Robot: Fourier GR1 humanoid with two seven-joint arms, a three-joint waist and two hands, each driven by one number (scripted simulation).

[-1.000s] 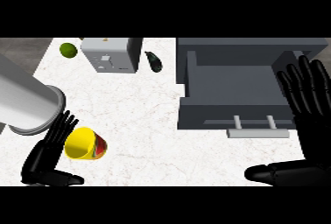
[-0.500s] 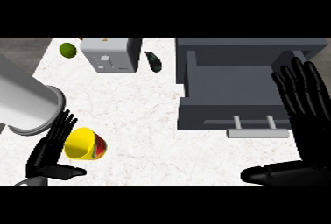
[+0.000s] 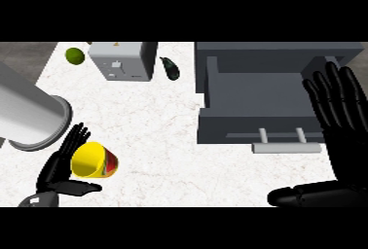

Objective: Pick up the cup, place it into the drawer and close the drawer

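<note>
- A white bench point(image 3: 165, 126) with faint grey marble veining fills the view from above.
- The cup point(image 3: 93, 159) is glossy yellow and rounded. It stands upright on the bench at the lower left of the frame, with red and green showing at its right edge.
- The black left hand point(image 3: 61, 168) is at the cup's left side. Its fingers are straight and run alongside the cup, and its thumb stretches out below it, so nothing is gripped.
- A smooth, light grey cylindrical object point(image 3: 28, 114) comes in from the left edge above that hand.
- The drawer point(image 3: 251, 92) is a matte dark grey box, pulled open at the upper right, with a pale bar handle point(image 3: 284, 141) on its front.
- The black right hand point(image 3: 338, 112) is at the right edge, over the drawer's right side, fingers straight and fanned apart, thumb out along the bottom.
- At the upper left are a small grey metal box point(image 3: 126, 61), a round lime-green fruit point(image 3: 75, 55) and a dark green oblong thing point(image 3: 170, 68).
</note>
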